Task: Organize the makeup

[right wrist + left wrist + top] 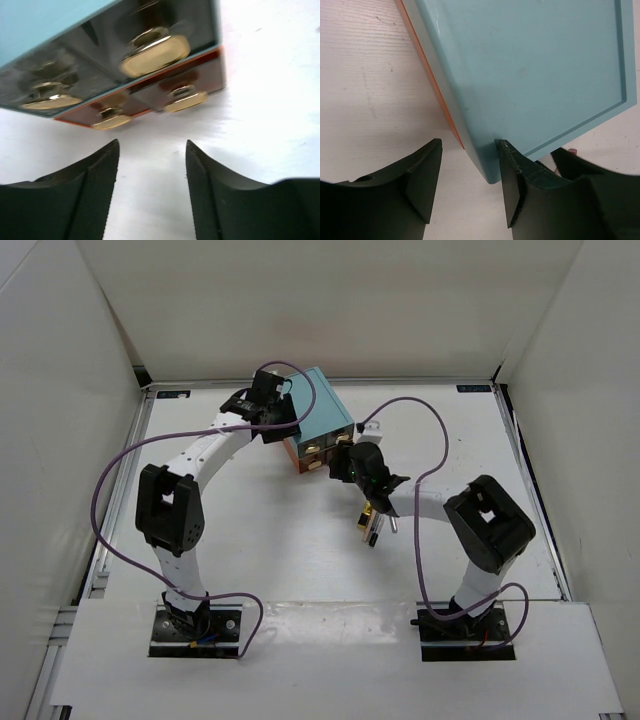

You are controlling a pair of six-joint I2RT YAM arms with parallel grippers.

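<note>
A small cluster of makeup lies on the table under my right arm. It includes a gold lipstick tube [364, 519], a slim black stick [373, 536] and a silver tube [393, 525]. The other makeup is out of view. My left gripper [287, 422] is open at the left corner of the teal drawer box [325, 405]. In the left wrist view [470, 150] its right finger [512, 170] touches the corner of the box [530, 65]. My right gripper [340, 463] is open and empty. In the right wrist view [152, 145] it faces the drawer fronts just short of the gold handles [155, 52].
The box has an orange-brown bottom drawer [200, 75] and sits at the back middle of the white table [250, 530]. White walls close in the back and sides. Purple cables loop over both arms.
</note>
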